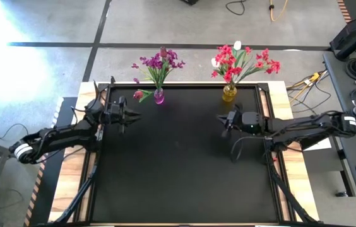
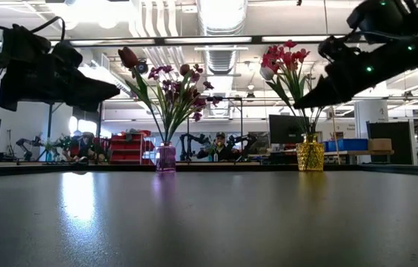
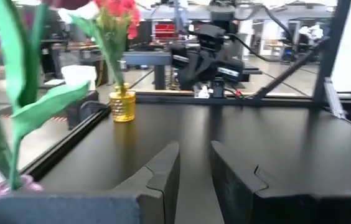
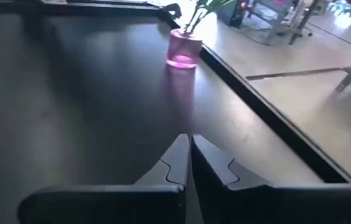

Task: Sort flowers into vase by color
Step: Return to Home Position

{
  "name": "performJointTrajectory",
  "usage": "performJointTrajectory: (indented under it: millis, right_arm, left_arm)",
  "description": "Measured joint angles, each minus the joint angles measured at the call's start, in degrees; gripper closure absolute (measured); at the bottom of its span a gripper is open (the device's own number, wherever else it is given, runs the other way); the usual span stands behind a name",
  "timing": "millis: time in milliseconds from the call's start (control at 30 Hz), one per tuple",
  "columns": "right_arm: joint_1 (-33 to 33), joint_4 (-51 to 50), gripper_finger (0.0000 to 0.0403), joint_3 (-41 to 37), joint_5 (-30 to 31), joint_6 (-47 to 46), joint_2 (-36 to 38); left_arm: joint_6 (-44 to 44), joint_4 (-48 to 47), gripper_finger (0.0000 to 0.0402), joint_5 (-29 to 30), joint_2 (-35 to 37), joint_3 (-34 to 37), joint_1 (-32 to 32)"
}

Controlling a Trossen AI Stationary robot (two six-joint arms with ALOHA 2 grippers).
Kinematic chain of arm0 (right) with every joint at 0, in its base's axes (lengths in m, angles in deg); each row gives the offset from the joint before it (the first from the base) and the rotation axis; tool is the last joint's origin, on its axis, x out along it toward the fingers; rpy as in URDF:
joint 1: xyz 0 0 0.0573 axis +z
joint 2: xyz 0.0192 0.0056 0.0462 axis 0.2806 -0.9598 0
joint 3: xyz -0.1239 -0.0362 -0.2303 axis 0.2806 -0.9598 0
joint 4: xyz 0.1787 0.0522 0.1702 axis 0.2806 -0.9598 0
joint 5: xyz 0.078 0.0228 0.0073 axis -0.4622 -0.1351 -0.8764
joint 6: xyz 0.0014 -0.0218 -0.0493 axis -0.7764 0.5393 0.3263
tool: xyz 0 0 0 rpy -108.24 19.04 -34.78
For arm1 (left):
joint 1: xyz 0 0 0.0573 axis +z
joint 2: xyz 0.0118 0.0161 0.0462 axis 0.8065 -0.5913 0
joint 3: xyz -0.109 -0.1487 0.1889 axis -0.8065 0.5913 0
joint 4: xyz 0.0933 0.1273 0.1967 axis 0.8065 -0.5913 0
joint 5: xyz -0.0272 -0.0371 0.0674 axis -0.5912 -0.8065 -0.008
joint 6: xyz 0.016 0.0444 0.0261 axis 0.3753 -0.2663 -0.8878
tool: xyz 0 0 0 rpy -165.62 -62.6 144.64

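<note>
The sorting looks finished. The purple flowers (image 1: 159,63) stand in the purple vase (image 1: 158,96), close beside the left tool (image 1: 134,115) on its far-edge side. The red flowers (image 1: 241,60), with a white bud among them, stand in the yellow vase (image 1: 229,93), just beside the right tool (image 1: 222,120) on the same side.

Both tools hang above the bare tabletop (image 1: 178,170) and carry nothing. The left tool's fingers (image 3: 163,168) are a little apart, and the right tool's are drawn together at the tips.

What is left, as I judge it, is the retreat to rest, and that calls for care more than speed. Green leaves crowd the left wrist view, so that arm should probably draw straight back from its vase before it swings or folds. The right arm should do likewise and keep its elbow and cable off the red blooms. These vases look small under tall bunches, so a brushed stem could tip one. Parting the right tool's fingers first would make no difference.
</note>
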Motion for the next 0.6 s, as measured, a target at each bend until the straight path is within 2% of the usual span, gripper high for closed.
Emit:
performJointTrajectory:
  millis: [133, 267, 400, 600]
  right_arm:
    - [1.98, 3.6, 0.0394, -3.14, 0.45, -1.17, 0.09]
    - [5.07, 5.65, 0.0394, -4.8, 3.28, -1.97, 0.11]
    - [8.47, 6.24, 0.0394, -5.11, 4.86, -2.16, 0.12]
    - [10.82, 7.53, 0.0394, -5.82, 4.13, 0.01, 1.68]
  left_arm:
    - [0.99, -0.52, 0.0356, 5.4, -0.23, 0.0, -2.18]
    - [0.96, -0.63, 0.0396, 13.21, -0.46, 0.0, -8.12]
    - [0.42, -0.59, 0.0399, 20.9, -0.28, 0.0, -16.26]
    - [1.24, -0.61, 0.0401, 29.9, -0.18, 0.02, -26.38]
